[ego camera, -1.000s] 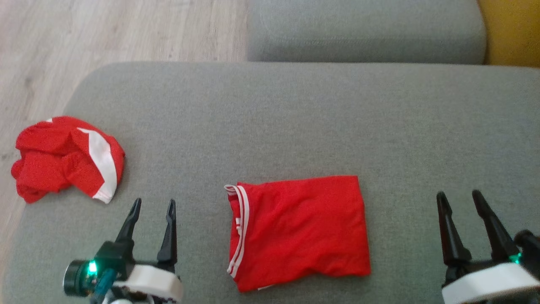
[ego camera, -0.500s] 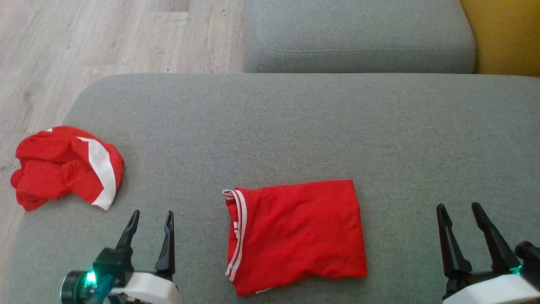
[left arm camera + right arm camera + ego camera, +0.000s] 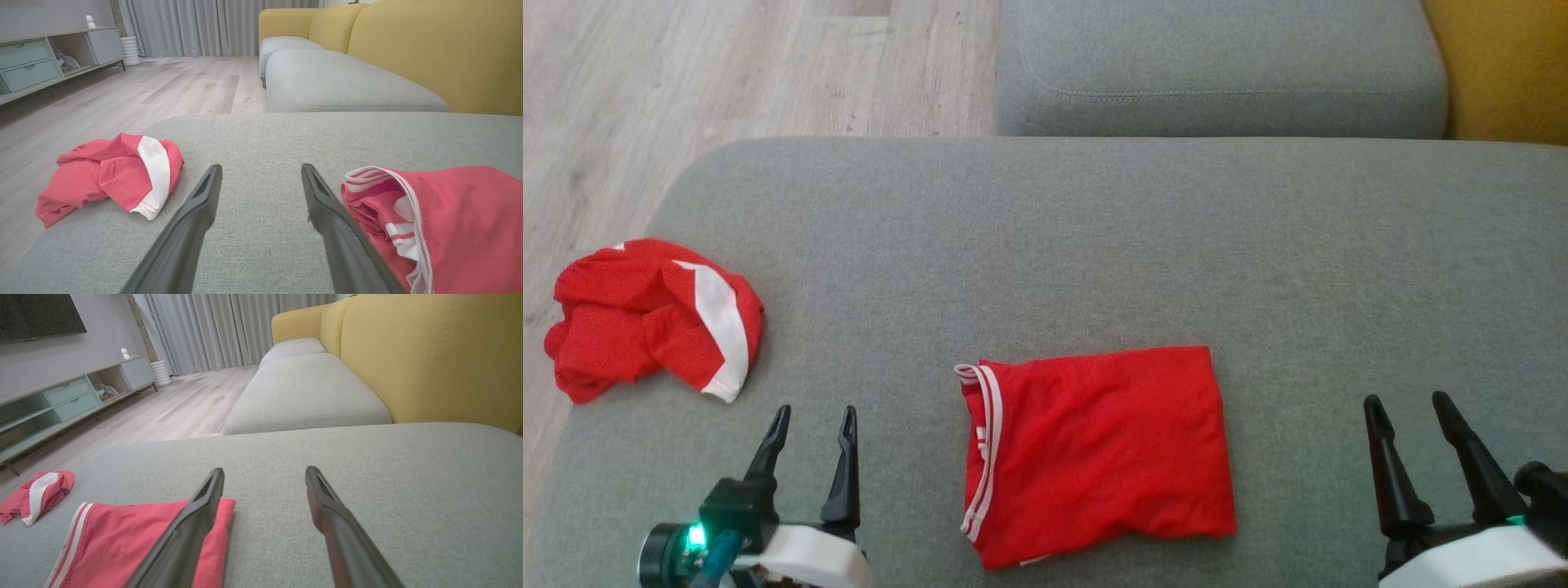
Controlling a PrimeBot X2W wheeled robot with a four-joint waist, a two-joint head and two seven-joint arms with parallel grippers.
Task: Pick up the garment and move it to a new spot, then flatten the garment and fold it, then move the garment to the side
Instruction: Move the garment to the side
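Note:
A red garment with white stripes (image 3: 1094, 453) lies folded into a flat rectangle on the grey sofa seat (image 3: 1094, 245), near its front edge. Its striped band faces left, seen close in the left wrist view (image 3: 441, 220) and at lower left in the right wrist view (image 3: 135, 543). My left gripper (image 3: 814, 415) hovers open to the garment's left, holding nothing. To its right, my right gripper (image 3: 1405, 402) is open and empty too. Both grippers stand apart from the cloth.
A second red and white garment (image 3: 649, 318) lies crumpled at the seat's left edge, beside the wooden floor (image 3: 727, 73). Another grey cushion (image 3: 1217, 69) sits beyond, with the yellow backrest (image 3: 433, 355) at right. A low cabinet (image 3: 61, 400) stands across the room.
The head camera tilted, so the whole scene slid down the picture a little. Both grippers sit slightly lower in the frame; the garments lie as before.

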